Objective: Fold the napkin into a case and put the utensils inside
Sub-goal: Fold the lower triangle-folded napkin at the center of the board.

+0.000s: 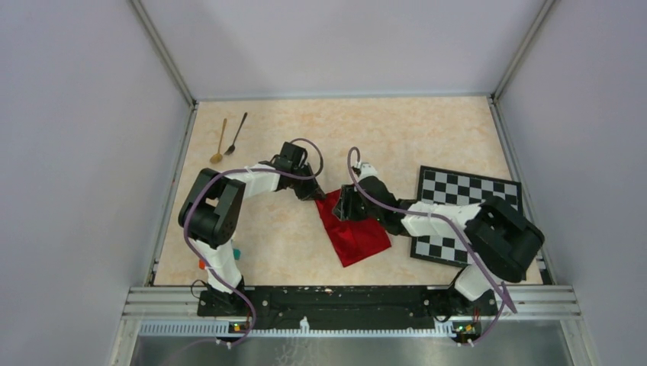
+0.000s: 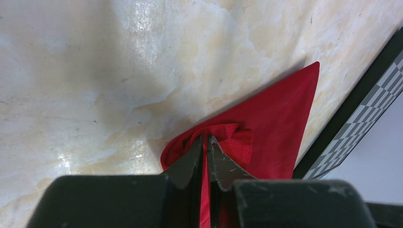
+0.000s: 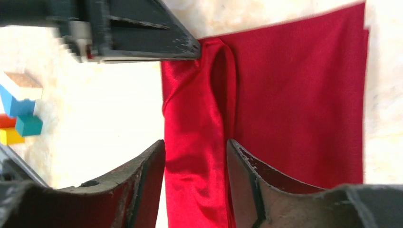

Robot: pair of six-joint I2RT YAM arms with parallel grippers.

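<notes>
The red napkin (image 1: 356,231) lies folded into a rough rectangle at the table's middle, just left of the chequered mat. My left gripper (image 1: 316,194) is shut on its bunched far-left corner (image 2: 228,135), with cloth pinched between the fingertips (image 2: 205,138). My right gripper (image 1: 348,206) is over the napkin's far edge. Its jaws (image 3: 196,148) are open and straddle a raised ridge of the cloth (image 3: 199,123). The left gripper's body (image 3: 138,33) shows at the end of that ridge. The gold spoon (image 1: 220,142) and black spoon (image 1: 237,133) lie side by side at the far left.
The black-and-white chequered mat (image 1: 467,200) lies at the right, partly under my right arm, and its edge also shows in the left wrist view (image 2: 366,109). Small coloured blocks (image 3: 18,119) (image 1: 235,254) sit near the left arm's base. Walls enclose the table on three sides.
</notes>
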